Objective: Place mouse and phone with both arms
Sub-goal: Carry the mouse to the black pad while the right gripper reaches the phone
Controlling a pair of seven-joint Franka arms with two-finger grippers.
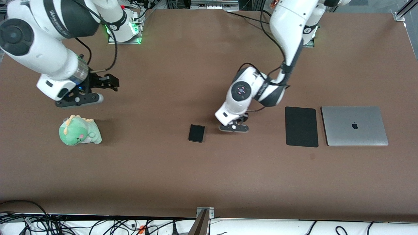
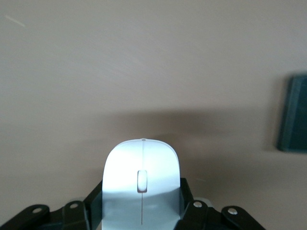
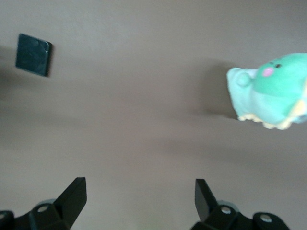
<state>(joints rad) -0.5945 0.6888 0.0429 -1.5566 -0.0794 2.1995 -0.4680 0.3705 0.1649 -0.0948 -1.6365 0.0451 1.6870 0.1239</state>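
Jaws of the left gripper (image 2: 142,213) clamp the glossy white oval mouse (image 2: 142,179); the right gripper (image 3: 139,196), fingers apart, hovers near the green plush dinosaur (image 1: 80,131), with the small glossy black phone (image 1: 197,133) toward the left arm's end.

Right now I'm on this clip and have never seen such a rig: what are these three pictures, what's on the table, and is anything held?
Two white robot arms stand at a brown table. One picture looks down from across the table; the other two come from cameras on each arm's wrist.

The left gripper is down at the table beside the black phone, and its wrist view shows it shut on the white mouse.

The right gripper waits open, holding nothing, above the table near a green plush dinosaur.

Toward the left arm's end lie a black mouse pad and a closed silver laptop, side by side.
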